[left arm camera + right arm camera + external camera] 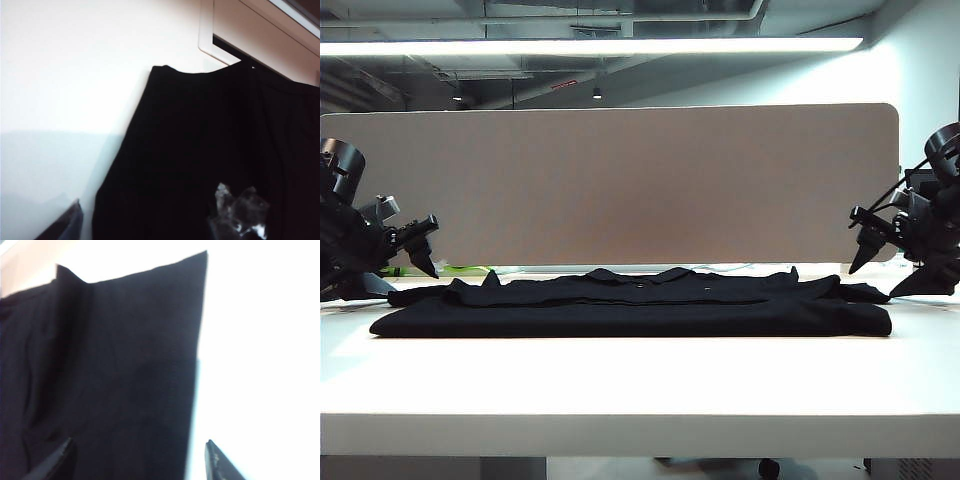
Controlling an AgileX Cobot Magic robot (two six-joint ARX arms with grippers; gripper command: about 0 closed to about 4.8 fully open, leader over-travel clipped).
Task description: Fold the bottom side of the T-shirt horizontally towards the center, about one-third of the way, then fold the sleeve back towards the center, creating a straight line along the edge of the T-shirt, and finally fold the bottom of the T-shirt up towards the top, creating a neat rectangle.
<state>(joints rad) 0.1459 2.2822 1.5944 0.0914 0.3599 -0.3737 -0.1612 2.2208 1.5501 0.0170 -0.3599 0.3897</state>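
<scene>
The black T-shirt (630,305) lies flat across the white table (640,385), with its collar (670,273) end toward the left. The bottom of the T-shirt (630,331) is at the right end. My left gripper (426,250) hangs open in the air over the shirt's left end. In its wrist view the left gripper (150,226) is spread over a shirt corner (160,72), holding nothing. My right gripper (873,280) hovers open off the shirt's right end. In its wrist view the right gripper (137,460) straddles the shirt's straight bottom edge (197,350).
A tall grey partition panel (620,180) stands along the back of the table. Something small and green (460,270) lies at the back left behind the shirt. Bare white tabletop runs from the shirt to the table's front edge (640,415).
</scene>
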